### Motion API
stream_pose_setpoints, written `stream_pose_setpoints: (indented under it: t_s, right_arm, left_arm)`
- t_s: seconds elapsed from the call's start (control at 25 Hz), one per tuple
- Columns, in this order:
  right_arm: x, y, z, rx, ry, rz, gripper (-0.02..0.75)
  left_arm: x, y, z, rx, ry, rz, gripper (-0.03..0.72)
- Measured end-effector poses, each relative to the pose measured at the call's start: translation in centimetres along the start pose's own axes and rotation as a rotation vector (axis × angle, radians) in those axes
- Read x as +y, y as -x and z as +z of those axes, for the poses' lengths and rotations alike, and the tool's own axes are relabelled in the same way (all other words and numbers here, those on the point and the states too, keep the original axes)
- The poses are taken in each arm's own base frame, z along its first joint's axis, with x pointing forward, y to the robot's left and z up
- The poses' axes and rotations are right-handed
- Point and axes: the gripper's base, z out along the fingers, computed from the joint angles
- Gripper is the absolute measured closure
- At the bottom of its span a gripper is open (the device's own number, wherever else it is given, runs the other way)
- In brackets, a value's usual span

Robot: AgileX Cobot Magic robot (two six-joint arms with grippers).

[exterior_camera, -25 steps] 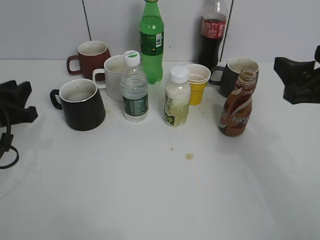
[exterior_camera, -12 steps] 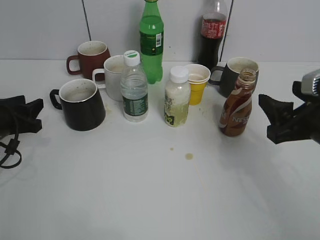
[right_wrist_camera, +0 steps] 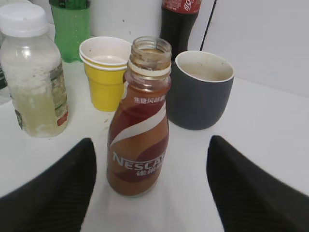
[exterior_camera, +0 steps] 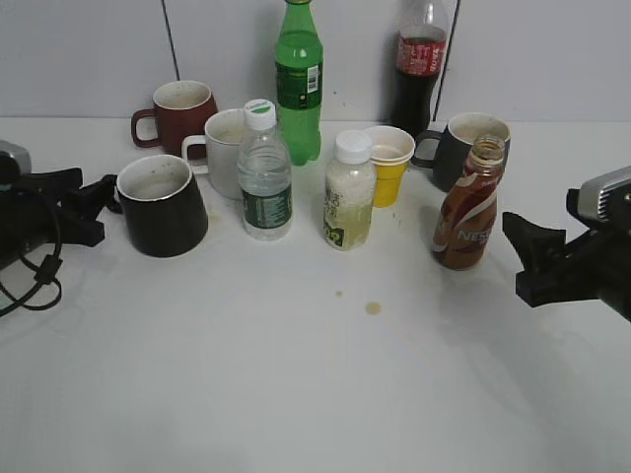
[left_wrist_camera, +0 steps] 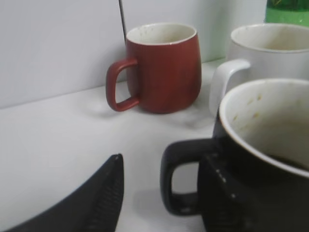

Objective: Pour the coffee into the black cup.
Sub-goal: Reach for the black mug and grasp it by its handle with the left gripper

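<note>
White table (exterior_camera: 315, 394), seen at a slant. Far row, left to right: red mug (exterior_camera: 182, 110), white mug (exterior_camera: 225, 148), green bottle (exterior_camera: 299, 79), cola bottle (exterior_camera: 420, 64), grey mug (exterior_camera: 471, 144). Nearer row, left to right: black cup (exterior_camera: 161, 205), water bottle (exterior_camera: 264, 172), pale juice bottle (exterior_camera: 349, 192), yellow cup (exterior_camera: 389, 164), coffee bottle (exterior_camera: 470, 205).

Left gripper (exterior_camera: 87, 202): at the left edge, just beside the black cup's handle. In the left wrist view the cup (left_wrist_camera: 263, 159) fills the right of the frame with its handle between the two fingers; the jaws stand apart and grip nothing.

Right gripper (exterior_camera: 527, 258): near the right edge, just right of the coffee bottle and apart from it. In the right wrist view the uncapped bottle (right_wrist_camera: 141, 121) stands upright, centred between the spread fingers (right_wrist_camera: 53, 193); nothing is held.

Step in hand, as judged: the approach. Each arm is lined up on its object, the bottle is not yet grasped, and no pouring has begun. The black cup looks empty but stained.

Next move, as judged: the right gripper should advance until the bottle body lies between the fingers, then close on it below the neck, lift clear of the grey mug and yellow cup, and carry it left across the water and juice bottles to the black cup. The left gripper looks placed to steady the cup by its handle.

A small brown drop (exterior_camera: 373, 307) marks the table mid-scene.
</note>
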Motion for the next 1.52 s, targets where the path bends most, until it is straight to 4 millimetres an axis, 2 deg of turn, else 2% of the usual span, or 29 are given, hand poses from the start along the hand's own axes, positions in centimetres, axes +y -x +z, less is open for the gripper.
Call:
stream_pose_setpoints:
  t_s: [0.24,0.4,0.76,1.12,1.24,1.36,1.52]
  right_arm:
    - [0.0,-0.2,0.1,-0.008,-0.003,-0.001,0.202]
    - [0.0,-0.2,0.1,-0.006,-0.002,-0.001,0.202]
    - [0.0,-0.2,0.1,-0.007,-0.003,0.0,0.202]
    - [0.0,-0.2,0.1,-0.008,-0.003,0.003,0.203]
    - [0.0,-0.2,0.1,-0.008,-0.003,0.003,0.203]
    - [0.1,-0.4,0.3,0.004,-0.001,0.001,0.183]
    - [0.4,-1.6,1.6,0.05,0.005,-0.004,0.128]
  left_arm:
    - [0.2,-1.4,0.7,0.071,-0.002,-0.005,0.305]
    - [0.4,-1.3,1.3,0.059,-0.01,0.006,0.308]
    - [0.9,-1.9,3.8,0.028,-0.059,0.043,0.311]
    - [0.9,-2.2,6.7,-0.032,-0.107,0.081,0.347]
    - [0.4,-2.0,7.7,-0.052,-0.133,0.096,0.433]
    - [-0.2,-1.9,8.1,-0.059,-0.147,0.095,0.604]
    - [-0.3,-1.6,8.2,-0.087,-0.151,0.09,0.624]
